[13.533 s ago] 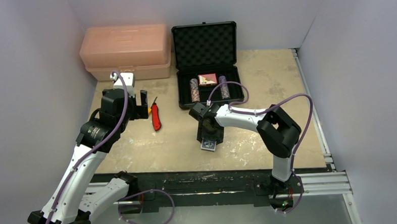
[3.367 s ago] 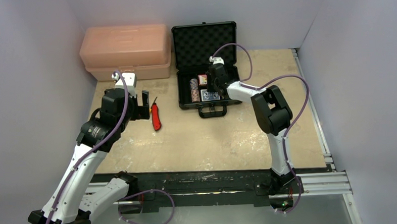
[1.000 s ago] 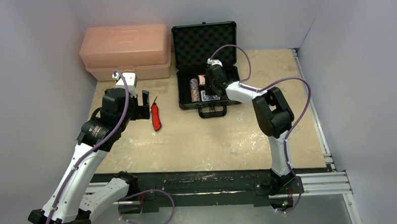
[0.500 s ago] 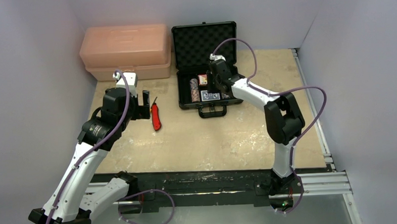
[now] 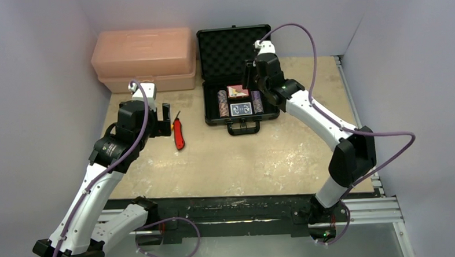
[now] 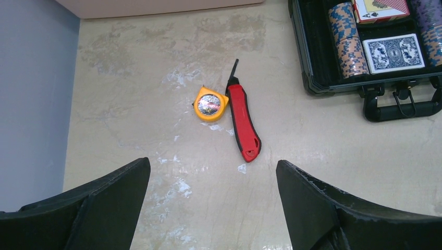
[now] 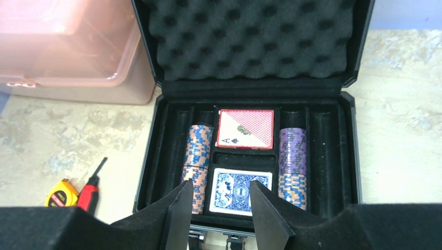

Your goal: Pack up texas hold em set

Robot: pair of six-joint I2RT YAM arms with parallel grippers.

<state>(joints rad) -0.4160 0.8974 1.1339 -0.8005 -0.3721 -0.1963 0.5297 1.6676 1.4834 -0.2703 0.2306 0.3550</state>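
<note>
The black briefcase point(image 5: 233, 47) lies open at the far side of the counter point(image 5: 261, 156). Inside, the red deck point(image 7: 245, 128) shows "A" and a spade, with the blue deck point(image 7: 240, 191) nearer and chip stacks point(image 7: 198, 166) flanking. The right gripper point(image 7: 221, 183) hovers above, jaws slightly spread and empty. The left gripper point(image 6: 211, 164) has jaws wide and empty. The beige counter is scuffed white; the walls are pale.

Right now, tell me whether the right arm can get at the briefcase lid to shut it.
Probably yes: the right pincer hangs open above the briefcase, the upright lid directly ahead with nothing between.
</note>
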